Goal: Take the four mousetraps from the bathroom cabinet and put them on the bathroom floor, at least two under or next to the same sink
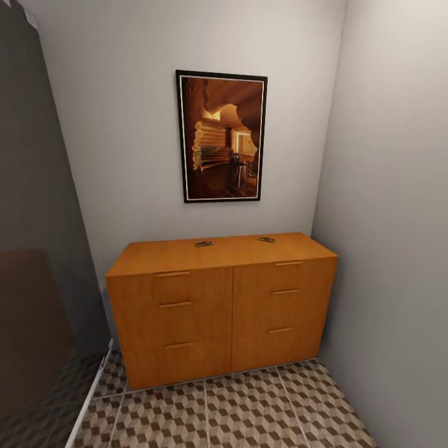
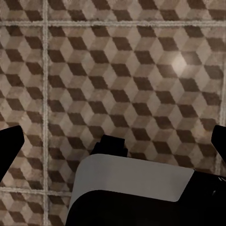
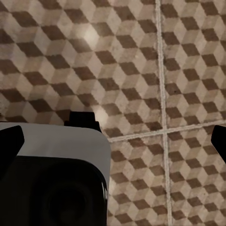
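Two mousetraps (image 1: 203, 243) lie on the cabinet (image 1: 224, 311) top, ahead and above both grippers (aimed at the floor (image 2: 117, 70)). Left gripper (image 2: 113, 143) and right gripper (image 3: 113, 141) spread wide, empty; neither looks clearly nearer.

- The cabinet (image 1: 221, 308) stands against the back wall, in the corner by the right wall.
- Two small dark things, probably mousetraps (image 1: 203, 243), lie well apart near the back edge of its top.
- A framed picture (image 1: 221, 136) hangs above.
- The patterned floor (image 1: 236, 414) lies in front.
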`<state>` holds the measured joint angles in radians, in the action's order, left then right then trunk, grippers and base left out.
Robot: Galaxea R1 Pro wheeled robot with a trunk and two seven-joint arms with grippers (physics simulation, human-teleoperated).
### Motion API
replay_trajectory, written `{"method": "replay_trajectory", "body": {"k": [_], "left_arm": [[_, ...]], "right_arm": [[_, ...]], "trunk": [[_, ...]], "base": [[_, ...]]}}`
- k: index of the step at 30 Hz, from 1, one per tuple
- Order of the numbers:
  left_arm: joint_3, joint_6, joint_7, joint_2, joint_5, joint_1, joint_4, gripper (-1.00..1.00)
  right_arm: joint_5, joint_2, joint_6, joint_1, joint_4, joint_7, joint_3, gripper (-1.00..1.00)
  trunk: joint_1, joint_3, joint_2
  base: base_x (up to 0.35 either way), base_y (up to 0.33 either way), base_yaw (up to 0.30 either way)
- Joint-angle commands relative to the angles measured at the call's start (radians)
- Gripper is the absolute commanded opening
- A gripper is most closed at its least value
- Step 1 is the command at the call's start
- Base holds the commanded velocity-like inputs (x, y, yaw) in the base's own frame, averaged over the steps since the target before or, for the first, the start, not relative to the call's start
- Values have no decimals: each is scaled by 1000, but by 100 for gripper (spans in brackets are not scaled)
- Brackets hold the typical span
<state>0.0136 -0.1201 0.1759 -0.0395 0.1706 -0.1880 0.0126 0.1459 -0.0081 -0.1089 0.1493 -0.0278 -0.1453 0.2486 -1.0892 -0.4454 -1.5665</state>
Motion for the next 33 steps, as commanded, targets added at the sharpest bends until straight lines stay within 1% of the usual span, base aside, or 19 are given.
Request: {"method": "replay_trajectory", "body": {"k": [1,15,33], "left_arm": [[2,-4,2,0,7,-1,-1,100],[5,-5,4,0,3,-1,0,100],[5,-5,4,5,15,-1,0,100]], "right_arm": [[10,1,-6,1,-3,0,9,100],[11,-1,-6,1,-3,0,9,100],[10,-1,-6,1,-3,0,9,100]], "trunk": [[4,2,7],[58,46,105],[127,102,231]], "base": [[0,0,0],[0,0,0],[0,0,0]]}}
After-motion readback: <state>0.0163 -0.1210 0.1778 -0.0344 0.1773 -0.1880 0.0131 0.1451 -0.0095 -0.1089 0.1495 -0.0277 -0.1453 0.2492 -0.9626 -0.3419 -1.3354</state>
